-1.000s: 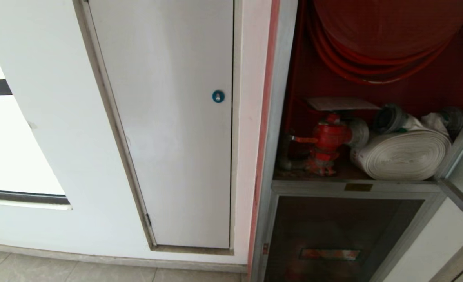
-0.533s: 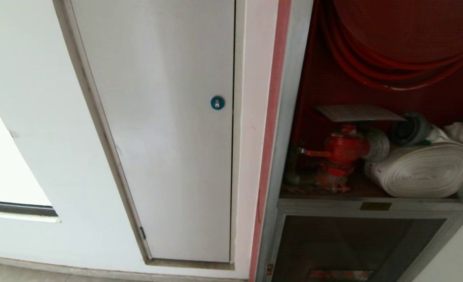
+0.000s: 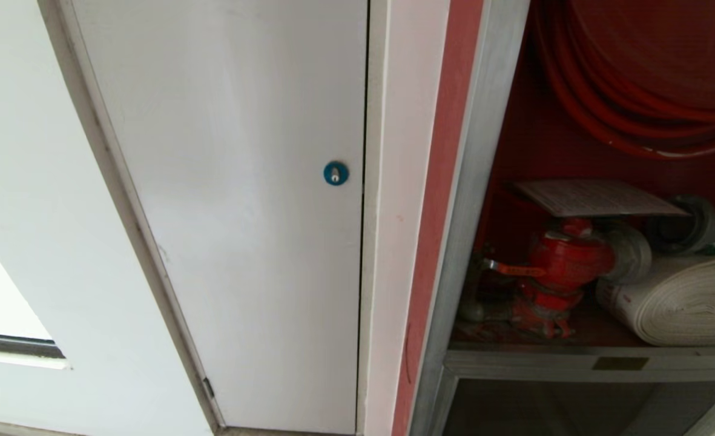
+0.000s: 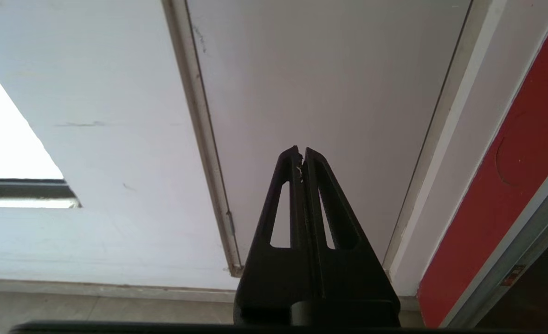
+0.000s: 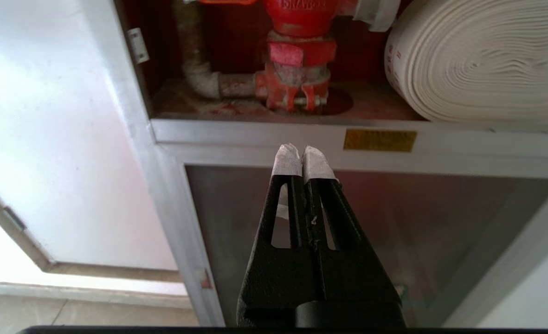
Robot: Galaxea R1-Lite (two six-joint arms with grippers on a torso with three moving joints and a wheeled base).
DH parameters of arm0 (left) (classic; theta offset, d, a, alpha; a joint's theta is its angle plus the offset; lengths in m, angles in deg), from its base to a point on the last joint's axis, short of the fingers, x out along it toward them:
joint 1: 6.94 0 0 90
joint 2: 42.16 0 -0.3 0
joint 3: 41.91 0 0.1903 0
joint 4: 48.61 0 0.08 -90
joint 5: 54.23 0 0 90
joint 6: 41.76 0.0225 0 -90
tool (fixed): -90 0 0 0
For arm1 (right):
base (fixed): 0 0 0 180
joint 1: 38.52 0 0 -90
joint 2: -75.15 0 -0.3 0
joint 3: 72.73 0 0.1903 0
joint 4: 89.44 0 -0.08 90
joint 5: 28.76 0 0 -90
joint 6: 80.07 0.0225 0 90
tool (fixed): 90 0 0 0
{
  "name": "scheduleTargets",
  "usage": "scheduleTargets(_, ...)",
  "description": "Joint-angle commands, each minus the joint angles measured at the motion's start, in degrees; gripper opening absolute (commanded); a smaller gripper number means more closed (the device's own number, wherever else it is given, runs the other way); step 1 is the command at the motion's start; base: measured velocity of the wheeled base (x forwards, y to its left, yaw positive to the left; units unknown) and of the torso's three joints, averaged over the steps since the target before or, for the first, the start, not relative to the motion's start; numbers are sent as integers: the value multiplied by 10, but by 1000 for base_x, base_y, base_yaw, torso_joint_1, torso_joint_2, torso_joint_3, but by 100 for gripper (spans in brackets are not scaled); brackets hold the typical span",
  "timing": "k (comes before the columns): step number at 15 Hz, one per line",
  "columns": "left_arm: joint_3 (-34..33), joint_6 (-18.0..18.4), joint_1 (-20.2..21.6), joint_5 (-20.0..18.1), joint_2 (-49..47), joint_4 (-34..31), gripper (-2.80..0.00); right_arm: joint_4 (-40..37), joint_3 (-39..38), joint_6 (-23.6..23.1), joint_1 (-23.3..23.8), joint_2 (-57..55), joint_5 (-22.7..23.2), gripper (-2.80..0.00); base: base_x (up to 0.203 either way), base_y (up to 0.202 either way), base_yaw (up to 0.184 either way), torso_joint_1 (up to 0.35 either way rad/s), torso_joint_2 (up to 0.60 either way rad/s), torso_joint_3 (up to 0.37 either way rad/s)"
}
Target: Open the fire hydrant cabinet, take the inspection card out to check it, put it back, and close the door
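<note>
head view: open fire hydrant cabinet (image 3: 478,200) at right, red inside, with the inspection card (image 3: 599,198) lying flat on top of the red hydrant valve (image 3: 566,263), one edge overhanging toward the white rolled hose (image 3: 684,300); hose reel (image 3: 642,79) above, plain white panel with blue round lock (image 3: 335,173) at left; neither arm in sight, door not in view. probably a thin, light, limp sheet, easily creased or slid off its perch, so best pinched by the free overhanging edge, gently, kept level. left wrist view: left gripper (image 4: 301,155) pressed fully together, holding nothing, facing the white panel (image 4: 320,93), well apart from the cabinet. right wrist view: right gripper (image 5: 300,155) with taped tips, also squeezed together and empty, pointing at the silver frame rail (image 5: 255,134) below the valve (image 5: 297,51), hose (image 5: 482,60) beside; card not visible here.
</note>
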Motion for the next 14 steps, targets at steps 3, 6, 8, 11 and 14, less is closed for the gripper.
scheduleTargets(3, -4, 0, 0, 0, 0, 0, -280, 0, 0, 0, 0, 0, 1, -280, 198, 0, 0, 2, 1, 2)
scheduleTargets(6, -4, -1, 0, 0, 0, 0, -280, 0, 0, 0, 0, 0, 0, -280, 199, 0, 0, 5, 3, 5)
scheduleTargets(8, -4, -3, 0, 0, 0, 1, -280, 0, 0, 0, 0, 0, 0, -280, 182, 0, -2, 0, 2, 2)
scheduleTargets(11, -4, -4, 0, 0, 0, 0, -280, 0, 0, 0, 0, 0, 0, -280, 31, 0, -2, 5, 3, 0)
scheduleTargets(14, -4, -4, 0, 0, 0, 1, -280, 0, 0, 0, 0, 0, 0, -280, 0, 0, 0, 0, 0, 0)
